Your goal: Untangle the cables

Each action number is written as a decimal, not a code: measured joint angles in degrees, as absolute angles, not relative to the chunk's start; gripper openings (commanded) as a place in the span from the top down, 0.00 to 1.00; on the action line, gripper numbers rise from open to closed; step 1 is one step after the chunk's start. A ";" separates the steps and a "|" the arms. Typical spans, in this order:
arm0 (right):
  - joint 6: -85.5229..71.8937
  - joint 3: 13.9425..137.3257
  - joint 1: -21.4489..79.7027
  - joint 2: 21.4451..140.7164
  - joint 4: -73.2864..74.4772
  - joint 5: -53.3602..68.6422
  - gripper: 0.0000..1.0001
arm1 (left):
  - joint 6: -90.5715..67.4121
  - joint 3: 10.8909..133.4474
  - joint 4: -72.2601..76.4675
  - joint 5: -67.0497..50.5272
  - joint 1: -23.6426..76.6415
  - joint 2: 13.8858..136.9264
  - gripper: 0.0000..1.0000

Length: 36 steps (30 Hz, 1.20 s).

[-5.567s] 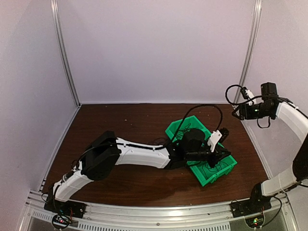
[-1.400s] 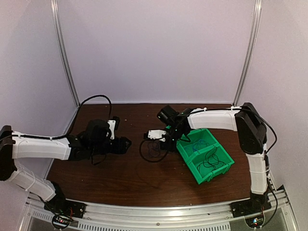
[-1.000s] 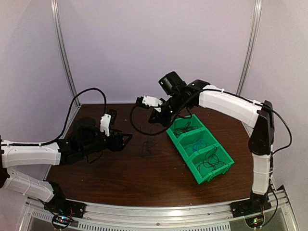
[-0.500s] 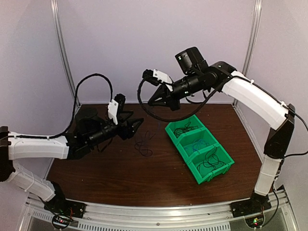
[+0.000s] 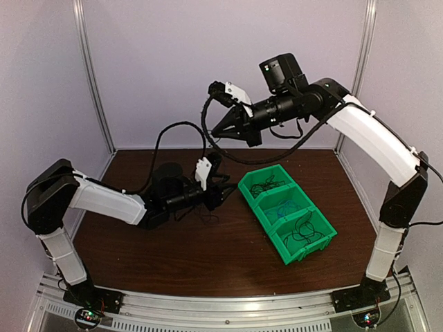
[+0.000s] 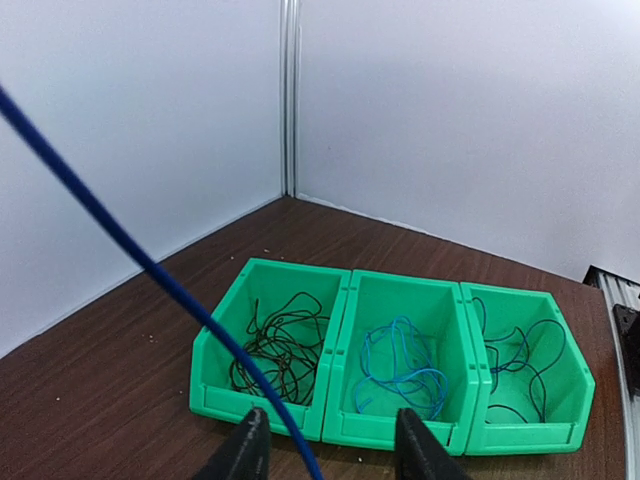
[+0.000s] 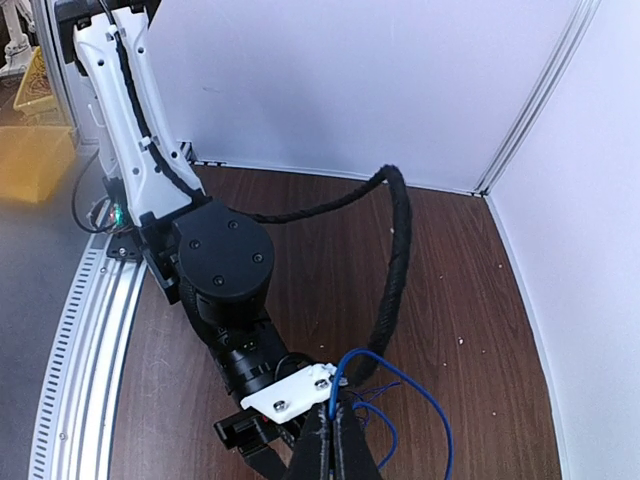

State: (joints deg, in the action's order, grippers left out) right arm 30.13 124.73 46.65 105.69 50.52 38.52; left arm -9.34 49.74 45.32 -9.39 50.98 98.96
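Note:
My right gripper (image 5: 217, 133) hangs high above the table, shut on a dark blue cable (image 7: 428, 398) that loops out beside its fingertips (image 7: 335, 440). The same blue cable (image 6: 150, 265) slants down across the left wrist view and passes between the fingers of my left gripper (image 6: 330, 458). That left gripper (image 5: 227, 194) is low over the table next to the green bin, jaws apart and not clamped on the cable. A few thin dark cables (image 5: 206, 213) lie on the table under it.
The green bin (image 5: 299, 259) has three compartments: black cables (image 6: 280, 350), light blue cables (image 6: 400, 360) and dark cables (image 6: 520, 360). The left arm's thick black hose (image 7: 395, 250) arcs above the table. White walls enclose the back and sides.
My left arm has reached right to the bin's edge, and its jaws are still wide apart around the blue cable. The right gripper stays raised, still shut on the cable.

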 measured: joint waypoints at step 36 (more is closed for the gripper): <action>29.15 137.10 27.40 96.66 50.37 46.76 1.00 | -15.51 49.30 47.22 -10.59 52.21 110.13 0.47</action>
